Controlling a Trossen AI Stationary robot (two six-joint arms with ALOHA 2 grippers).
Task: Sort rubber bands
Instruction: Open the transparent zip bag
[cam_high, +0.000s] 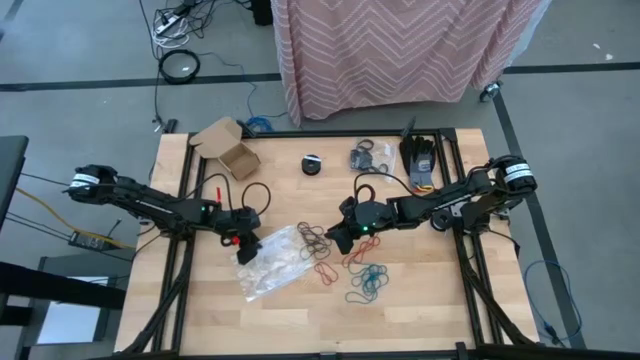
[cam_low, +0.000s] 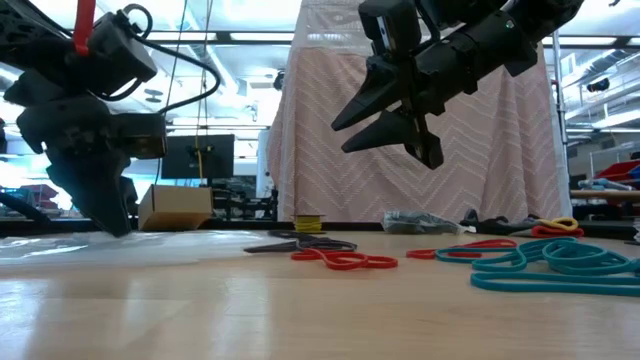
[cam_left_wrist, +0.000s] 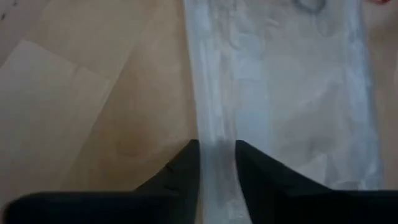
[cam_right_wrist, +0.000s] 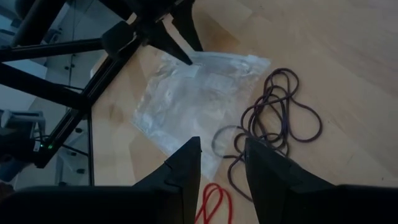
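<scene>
A clear plastic bag (cam_high: 275, 262) lies flat on the wooden table. Right of it lie loose rubber bands: dark brown ones (cam_right_wrist: 280, 118), red ones (cam_high: 328, 272) and teal ones (cam_high: 368, 285). My left gripper (cam_high: 243, 243) is down at the bag's left end. It is open, with a finger on either side of the bag's edge strip. My right gripper (cam_high: 335, 238) hangs open above the dark brown bands (cam_high: 313, 238), clear of the table (cam_low: 342, 138), with nothing between its fingers. My left gripper comes slanting down from the table's left onto the bag's left end. Its fingertips (cam_left_wrist: 193, 165) stand on either side of the bag's edge strip (cam_left_wrist: 217, 155) with a gap left. Whether they touch the bag, I cannot tell. The bag lies flat on the table.
At the far side stand an open cardboard box (cam_high: 228, 147), a small black disc (cam_high: 313, 165), a clear bag with black bands (cam_high: 370, 155) and a dark device (cam_high: 420, 160). The near part of the table shows bare wood. A pink draped cloth (cam_high: 400, 50) hangs beyond the far edge.
</scene>
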